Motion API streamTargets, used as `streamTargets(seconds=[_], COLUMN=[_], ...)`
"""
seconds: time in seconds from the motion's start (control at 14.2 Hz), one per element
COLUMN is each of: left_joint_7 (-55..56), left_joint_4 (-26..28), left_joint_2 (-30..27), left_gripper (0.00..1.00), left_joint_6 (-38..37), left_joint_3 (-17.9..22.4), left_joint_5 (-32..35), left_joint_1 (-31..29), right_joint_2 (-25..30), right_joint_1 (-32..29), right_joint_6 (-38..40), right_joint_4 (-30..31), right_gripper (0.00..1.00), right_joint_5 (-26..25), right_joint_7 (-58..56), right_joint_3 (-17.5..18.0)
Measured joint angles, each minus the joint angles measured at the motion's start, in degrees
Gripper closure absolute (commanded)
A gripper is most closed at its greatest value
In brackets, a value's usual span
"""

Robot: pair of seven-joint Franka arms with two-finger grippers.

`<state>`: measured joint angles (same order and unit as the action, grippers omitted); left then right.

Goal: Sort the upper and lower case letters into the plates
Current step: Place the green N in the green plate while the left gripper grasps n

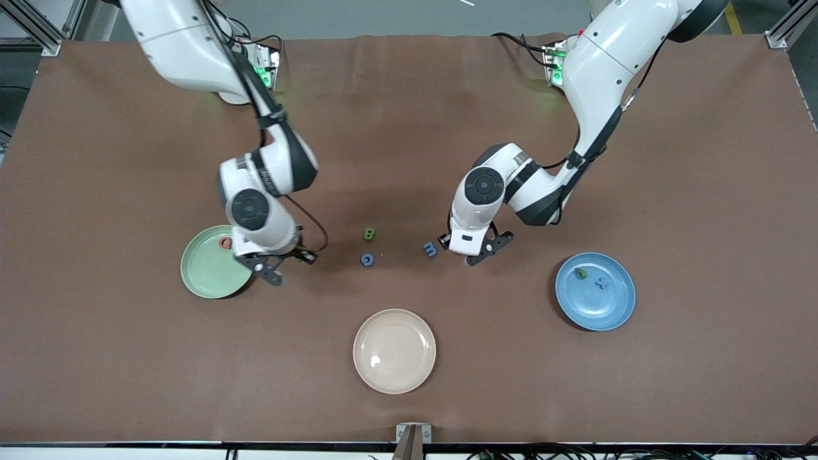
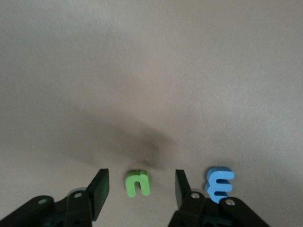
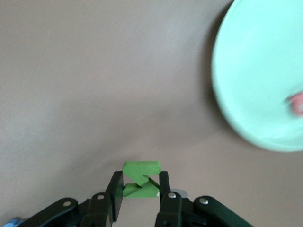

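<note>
Beside the green plate (image 1: 208,265) with a red letter (image 1: 225,243): right gripper (image 3: 140,191) pinching a green Z (image 3: 140,178). Mid-table: green B (image 1: 369,234), blue ring letter (image 1: 367,259), blue m (image 1: 431,249). Then left gripper (image 2: 139,189) spread around a green n (image 2: 138,183); blue plate (image 1: 613,306) toward the left arm's end.

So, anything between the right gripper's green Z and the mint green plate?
Nothing visible. The right gripper, shut on the green Z, is over the table beside the mint green plate, with only bare brown table between them. The red letter sits inside the plate.
</note>
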<state>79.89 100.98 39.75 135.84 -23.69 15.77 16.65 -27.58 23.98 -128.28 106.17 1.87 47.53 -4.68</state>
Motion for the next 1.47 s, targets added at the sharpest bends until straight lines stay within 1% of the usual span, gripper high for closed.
streamTargets(seconds=[0.14, 0.28, 0.42, 0.56, 0.63, 0.7, 0.77, 0.84, 0.91, 0.98, 1.05, 1.12, 1.19, 1.33, 1.47], left_joint_7=[0.47, 0.49, 0.72, 0.85, 0.91, 0.94, 0.94, 0.95, 0.95, 0.95, 0.95, 0.95, 0.95, 0.6, -3.5], left_joint_4=[0.51, 1.23, 1.89, 2.09, 2.14, 2.21, 2.28, 2.31, 2.29, 2.27, 2.19, 2.02, 1.72, 1.19, 1.05], left_joint_2=[0.48, 0.62, 0.63, 0.63, 0.63, 0.64, 0.66, 0.68, 0.67, 0.66, 0.65, 0.58, 0.33, -1.01, -2.96], left_gripper=[0.41, 0.47, 0.49, 0.54, 0.61, 0.74, 0.83, 0.91, 0.98, 0.99, 1.0, 1.0, 1.0, 1.0, 1.0], left_joint_6=[0.65, 0.78, 0.86, 1.05, 1.15, 1.2, 1.21, 1.25, 1.5, 1.55, 1.64, 1.8, 1.85, 1.83, 1.36], left_joint_3=[0.0, 0.1, 0.14, 0.14, 0.14, 0.14, 0.14, 0.14, 0.12, 0.11, 0.16, 0.26, 0.42, 0.74, 0.77], left_joint_5=[0.01, 0.01, 0.01, 0.01, 0.01, 0.01, 0.01, 0.01, 0.01, 0.02, 0.05, 0.44, 1.57, 4.46, 5.7], left_joint_1=[0.21, 0.2, 0.19, 0.19, 0.19, 0.19, 0.19, 0.19, 0.2, 0.2, 0.18, 0.03, -0.36, -2.21, -5.26], right_joint_2=[1.38, 1.7, 1.67, 1.54, 1.32, 1.01, 0.59, 0.08, -0.45, -0.91, -1.25, -1.42, -1.44, -1.43, -1.43], right_joint_1=[-4.58, -8.31, -10.87, -12.19, -12.62, -13.01, -13.34, -13.59, -13.74, -13.81, -13.82, -13.82, -13.82, -13.83, -13.83], right_joint_6=[1.11, 1.08, 0.67, -1.82, -3.79, -5.68, -7.15, -8.02, -8.45, -8.61, -8.76, -8.85, -8.87, -8.88, -8.88], right_joint_4=[0.41, 1.3, 2.22, 3.56, 4.64, 5.76, 6.74, 7.4, 7.73, 7.78, 7.77, 7.77, 7.77, 7.75, 7.71], right_gripper=[1.0, 1.0, 1.0, 0.99, 0.99, 0.99, 0.98, 0.96, 0.92, 0.8, 0.58, 0.24, 0.05, 0.0, 0.0], right_joint_5=[0.0, 0.0, 0.0, 0.0, -0.01, 0.0, -0.01, -0.01, -0.01, -0.01, -0.01, -0.01, -0.01, -0.01, -0.01], right_joint_7=[-8.06, -14.35, -18.24, -20.57, -21.7, -22.58, -23.29, -23.67, -23.93, -24.1, -24.17, -24.2, -24.22, -24.3, -24.38], right_joint_3=[-0.06, -0.06, -0.03, 0.0, 0.02, 0.02, 0.02, 0.03, 0.05, 0.06, 0.08, 0.1, 0.12, 0.15, 0.17])
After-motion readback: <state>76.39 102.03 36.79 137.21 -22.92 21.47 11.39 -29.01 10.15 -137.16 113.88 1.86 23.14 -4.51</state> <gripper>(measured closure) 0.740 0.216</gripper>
